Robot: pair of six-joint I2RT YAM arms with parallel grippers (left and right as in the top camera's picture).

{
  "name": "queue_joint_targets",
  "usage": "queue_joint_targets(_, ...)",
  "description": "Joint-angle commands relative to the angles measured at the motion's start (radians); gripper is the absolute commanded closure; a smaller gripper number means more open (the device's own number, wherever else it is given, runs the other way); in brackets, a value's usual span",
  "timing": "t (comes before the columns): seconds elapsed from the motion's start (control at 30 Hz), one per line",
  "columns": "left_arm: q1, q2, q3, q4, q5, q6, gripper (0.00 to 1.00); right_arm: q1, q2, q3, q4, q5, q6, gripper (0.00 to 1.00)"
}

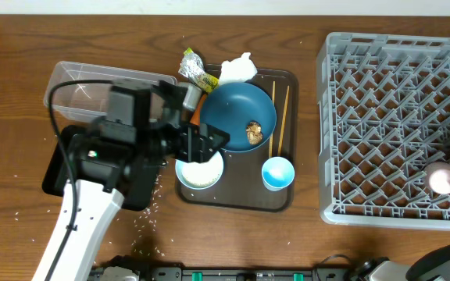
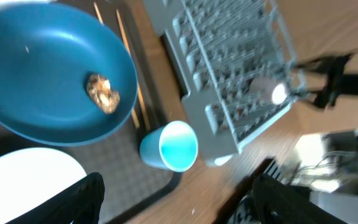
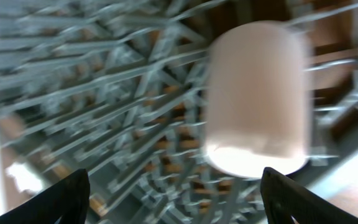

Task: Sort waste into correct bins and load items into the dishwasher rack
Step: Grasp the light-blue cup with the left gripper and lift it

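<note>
Bins are found at the far left of the desk [image 1: 22,94]: the clear tub [image 1: 76,86] behind and the black tray [image 1: 53,176] in front, the latter largely covered by the left arm. Loose grains of white rice [image 1: 148,211] are scattered beside the tray and could be swept further by the arm. The left claw [image 1: 209,147] is poised high over the near rim of the dark-blue plate [image 1: 237,109], just beside the white bowl [image 1: 200,172], its fingers [image 2: 73,202] spread wide with nothing between them. If it were lowered off-centre, the rim could be struck and the brown food lump [image 1: 255,133] shaken loose, or the light-blue cup [image 1: 277,172] toppled. At the right, the pink cup [image 1: 441,178] lies in the dishwasher rack [image 1: 381,94]. The right claw [image 3: 173,186] is parted, the cup ahead of its fingertips and no contact visible. Whether the cup is seated on the pegs cannot be told; unseated, it could roll.
</note>
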Motion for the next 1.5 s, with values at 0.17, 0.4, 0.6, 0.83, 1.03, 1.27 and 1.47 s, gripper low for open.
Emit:
queue_joint_targets(0.17,-0.293,0.033,0.009,-0.058,-0.562,0.038,0.23,0.075,-0.249,0.026,-0.003,-0.224,-0.071,0.18)
queue_joint_targets(0.4,-0.407,0.212,0.003,-0.013,-0.581,0.038,0.23,0.169,-0.409,0.026,-0.001,-0.16,-0.07,0.14)
queue_joint_targets(0.6,-0.472,0.371,0.003,0.107,-0.577,0.037,0.23,0.188,-0.432,0.025,-0.028,-0.089,-0.067,0.12)
queue_joint_targets(0.83,-0.515,0.476,0.003,0.153,-0.576,0.026,0.27,0.188,-0.406,0.025,-0.049,-0.089,-0.068,0.12)
queue_joint_targets(1.03,-0.531,0.543,0.003,0.172,-0.569,0.018,0.41,0.188,-0.393,0.025,-0.052,-0.089,-0.068,0.12)
queue_joint_targets(1.27,-0.528,0.546,0.005,0.197,-0.578,0.019,0.94,0.188,-0.391,0.025,-0.068,-0.086,-0.098,0.12)
queue_joint_targets(1.47,-0.457,0.443,0.066,0.083,-0.564,0.019,0.94,0.188,-0.391,0.025,-0.069,-0.121,-0.172,0.12)
